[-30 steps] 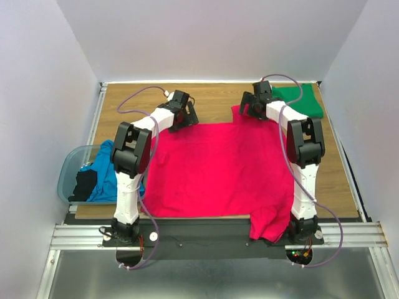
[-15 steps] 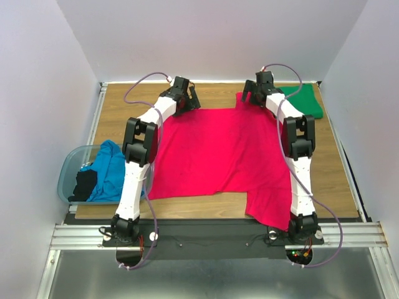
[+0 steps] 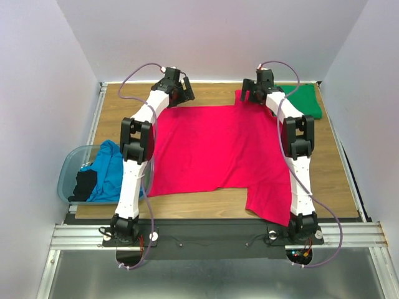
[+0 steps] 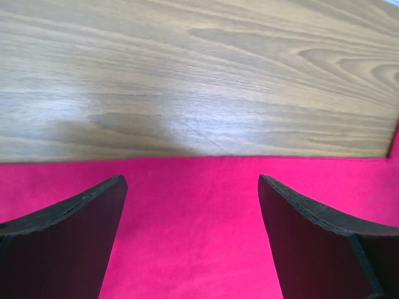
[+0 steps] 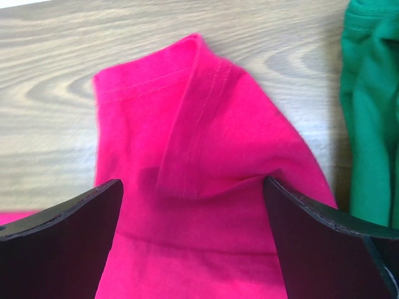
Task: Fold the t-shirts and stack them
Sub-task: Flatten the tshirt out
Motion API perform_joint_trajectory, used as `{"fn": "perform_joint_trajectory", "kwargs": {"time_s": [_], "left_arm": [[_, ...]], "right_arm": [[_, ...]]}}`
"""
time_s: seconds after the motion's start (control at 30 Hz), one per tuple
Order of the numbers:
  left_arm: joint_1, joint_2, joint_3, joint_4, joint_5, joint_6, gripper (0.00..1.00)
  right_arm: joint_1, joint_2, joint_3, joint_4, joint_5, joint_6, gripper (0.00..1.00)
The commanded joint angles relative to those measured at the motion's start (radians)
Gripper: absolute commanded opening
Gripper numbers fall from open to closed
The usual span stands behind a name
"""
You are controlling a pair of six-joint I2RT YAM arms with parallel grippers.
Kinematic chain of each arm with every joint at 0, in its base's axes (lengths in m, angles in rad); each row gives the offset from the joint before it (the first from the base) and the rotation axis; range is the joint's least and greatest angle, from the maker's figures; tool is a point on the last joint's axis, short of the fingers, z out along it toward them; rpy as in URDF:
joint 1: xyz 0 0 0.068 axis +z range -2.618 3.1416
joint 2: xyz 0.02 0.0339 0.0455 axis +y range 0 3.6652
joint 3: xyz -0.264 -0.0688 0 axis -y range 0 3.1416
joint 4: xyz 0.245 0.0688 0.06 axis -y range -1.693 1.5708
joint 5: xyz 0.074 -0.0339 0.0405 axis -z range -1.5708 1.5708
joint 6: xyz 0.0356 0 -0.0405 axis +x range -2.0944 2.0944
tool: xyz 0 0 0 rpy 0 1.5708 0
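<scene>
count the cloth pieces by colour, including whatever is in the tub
crimson-pink cloth t-shirt, spread flat: 1
emerald green cloth t-shirt, folded: 1
bright blue cloth, in translucent plastic tub: 1
black cloth, in the tub: 1
total: 4

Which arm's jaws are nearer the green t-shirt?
Right. The right arm has its jaws over a sleeve of the pink t-shirt, just beside the green t-shirt; the left arm is over the pink one's opposite far corner.
</scene>
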Motion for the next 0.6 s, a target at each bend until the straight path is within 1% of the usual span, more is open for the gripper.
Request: {"fn": "perform_joint_trajectory", "kwargs": {"time_s": [0.0, 0.03, 0.1, 0.13, 0.17, 0.23, 0.27, 0.33, 0.37, 0.43, 0.47, 0.5, 0.53, 0.57], "left_arm": [[-0.001, -0.198, 0.030, -0.004, 0.015, 0.041, 0.98], [-0.002, -0.264, 0.008, -0.005, 0.016, 0.034, 0.98], [-0.018, -0.344, -0.111, 0.008, 0.015, 0.028, 0.99], [-0.027, -0.385, -0.165, 0.013, 0.001, 0.026, 0.98], [-0.036, -0.472, -0.276, 0.016, -0.008, 0.025, 0.98], [-0.067, -0.569, -0.413, 0.036, -0.043, 0.006, 0.98], [-0.078, -0.676, -0.563, 0.050, -0.107, -0.030, 0.98], [-0.091, -0.782, -0.714, 0.099, -0.126, -0.066, 0.98], [-0.107, -0.885, -0.851, 0.111, -0.126, -0.084, 0.98], [-0.119, -0.982, -0.973, 0.131, -0.142, -0.144, 0.98], [-0.131, -1.069, -1.024, 0.131, -0.160, -0.153, 0.98], [-0.136, -1.111, -1.117, 0.131, -0.168, -0.164, 0.98], [-0.147, -1.189, -1.160, 0.128, -0.180, -0.195, 0.98], [-0.154, -1.224, -1.240, 0.128, -0.180, -0.212, 0.98]], "right_arm": [[-0.009, -0.240, -0.069, 0.010, -0.064, -0.024, 1.00], [-0.009, -0.276, -0.108, 0.010, -0.096, -0.011, 1.00], [-0.008, -0.362, -0.187, 0.012, -0.119, 0.005, 1.00], [-0.004, -0.452, -0.289, 0.012, -0.126, 0.025, 1.00], [-0.003, -0.494, -0.334, 0.012, -0.126, 0.035, 1.00], [0.003, -0.584, -0.441, 0.010, -0.127, 0.051, 1.00], [0.008, -0.670, -0.554, 0.012, -0.127, 0.074, 1.00], [0.009, -0.767, -0.665, 0.012, -0.127, 0.101, 1.00], [0.011, -0.860, -0.784, 0.012, -0.129, 0.133, 1.00], [0.014, -0.943, -0.894, 0.012, -0.119, 0.155, 1.00], [0.017, -0.988, -0.943, 0.012, -0.119, 0.181, 1.00], [0.020, -1.066, -1.041, 0.012, -0.112, 0.192, 1.00], [0.020, -1.112, -1.086, 0.012, -0.112, 0.215, 1.00], [0.022, -1.152, -1.127, 0.012, -0.109, 0.230, 1.00]]}}
